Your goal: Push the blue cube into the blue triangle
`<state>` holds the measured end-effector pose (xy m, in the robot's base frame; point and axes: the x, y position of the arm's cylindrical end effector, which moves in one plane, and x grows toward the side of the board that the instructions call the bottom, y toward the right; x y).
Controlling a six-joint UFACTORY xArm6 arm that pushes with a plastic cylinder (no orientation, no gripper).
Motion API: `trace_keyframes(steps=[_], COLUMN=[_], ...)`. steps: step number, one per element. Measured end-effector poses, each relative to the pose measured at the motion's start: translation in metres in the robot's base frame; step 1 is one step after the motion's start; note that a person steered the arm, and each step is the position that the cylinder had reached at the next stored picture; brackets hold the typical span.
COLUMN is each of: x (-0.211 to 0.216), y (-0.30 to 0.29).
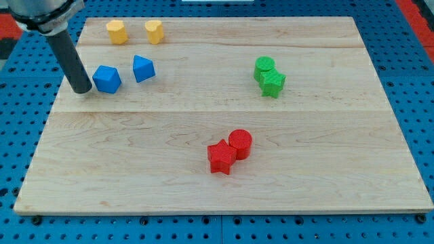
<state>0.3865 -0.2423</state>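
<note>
The blue cube (107, 79) sits on the wooden board (224, 122) at the view's upper left. The blue triangle (143, 68) lies just to its right and slightly higher, with a small gap between them. My tip (82, 90) is at the end of the dark rod, right next to the cube's left side, touching or nearly touching it.
Two yellow blocks (116, 31) (154, 31) lie near the board's top edge above the blue ones. Two green blocks (270, 76) touch each other at the upper right. A red star (221, 157) and a red cylinder (240, 144) touch at lower centre.
</note>
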Motion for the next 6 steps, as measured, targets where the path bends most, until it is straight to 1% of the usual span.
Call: trace_keyframes(steps=[1, 2, 4, 6], x=[-0.013, -0.014, 0.011, 0.016], y=[0.023, 0.031, 0.027, 0.041])
